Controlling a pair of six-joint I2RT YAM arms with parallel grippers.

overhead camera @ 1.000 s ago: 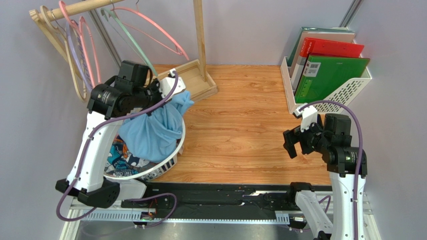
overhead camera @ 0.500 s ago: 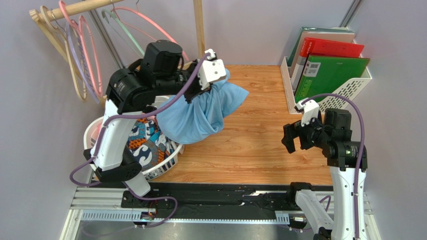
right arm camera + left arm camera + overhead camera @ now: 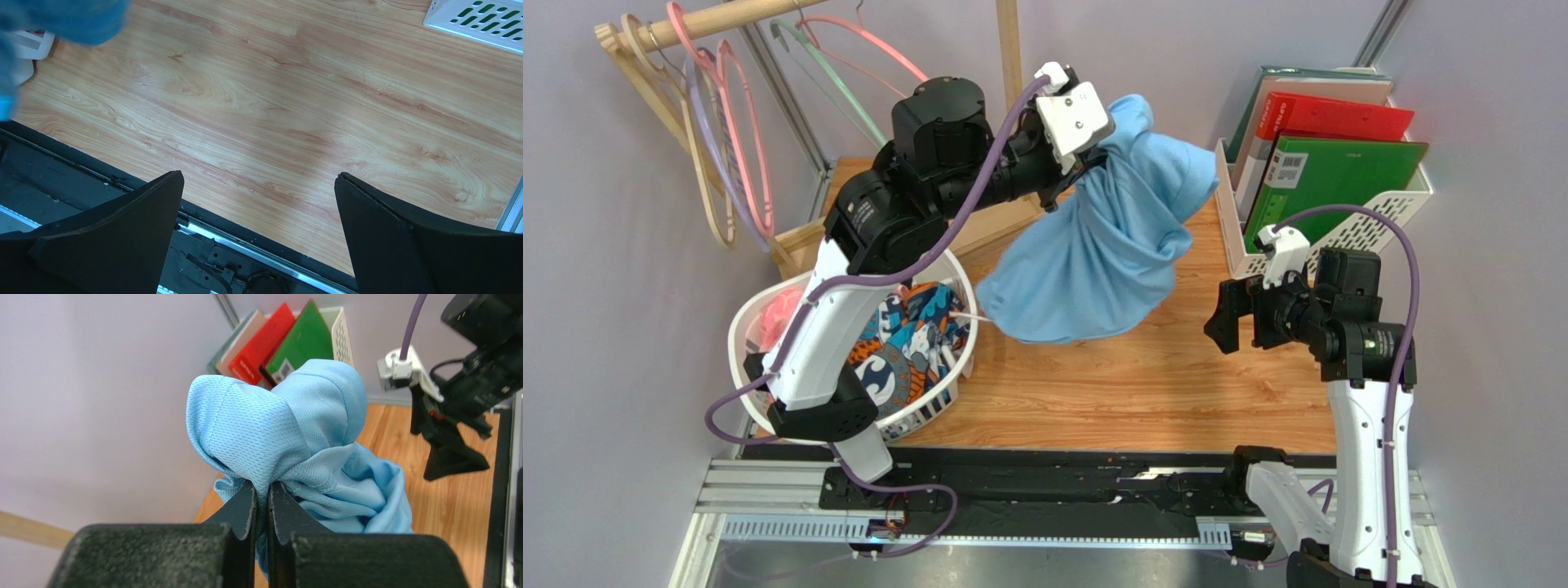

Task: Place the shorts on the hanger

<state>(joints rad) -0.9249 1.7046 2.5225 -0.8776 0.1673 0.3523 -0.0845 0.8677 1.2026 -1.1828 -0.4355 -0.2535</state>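
Lifted clear of the basket [image 3: 940,390] since a second ago, shorts [image 3: 1100,251] are hanging bunched above the table [image 3: 1161,380], far side. Left gripper [image 3: 262,499] is pinching them, jaws fully closed. Right gripper [image 3: 258,176] is hovering nearby, wide apart and holding nothing.

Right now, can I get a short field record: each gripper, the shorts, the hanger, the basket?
left gripper: shut on the shorts, raised above the table
right gripper: open, empty, over the table's right side
shorts: bunched, hanging from the left gripper, out of the basket
hanger: on the rack at the far left, not yet touched
basket: holds patterned cloth and pink garment
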